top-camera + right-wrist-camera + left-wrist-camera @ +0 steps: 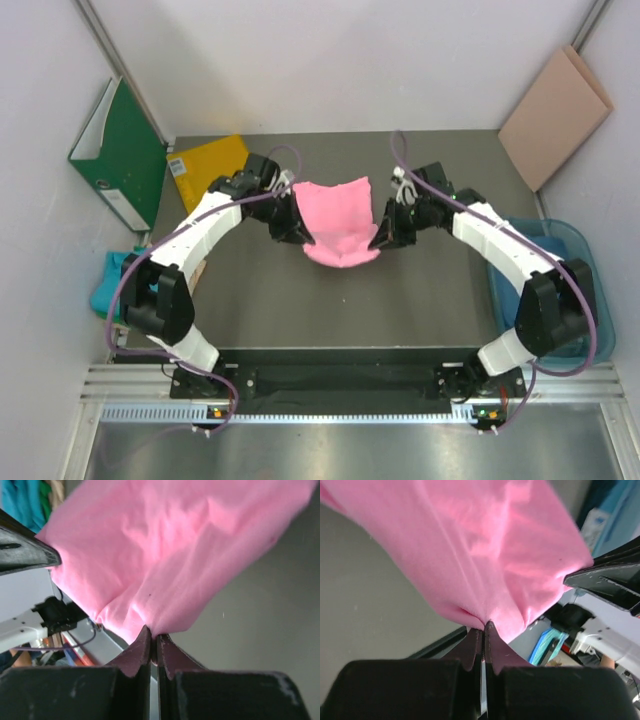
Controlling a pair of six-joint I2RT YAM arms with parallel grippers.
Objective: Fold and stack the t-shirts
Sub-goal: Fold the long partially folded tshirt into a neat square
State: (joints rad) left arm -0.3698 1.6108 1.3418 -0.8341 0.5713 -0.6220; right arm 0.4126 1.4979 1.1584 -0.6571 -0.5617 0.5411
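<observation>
Crosswise — pink t-shirt [335, 220], slung left-to-right

You can't see the whole pink t-shirt [490, 550] from either wrist view; it runs off the top edge. From above, the left arm [195, 235] covers part of the teal t-shirt [105, 290]. The right arm [495, 245] hides much of the blue bin [560, 232], so you cannot tell its contents.

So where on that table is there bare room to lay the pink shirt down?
The widest bare patch is the table between the left arm and right arm, nearer than the pink t-shirt. A narrower strip lies beyond it, right of the yellow sheet. The left edge is crowded: green binder, teal shirt. The blue bin fills the right.
</observation>
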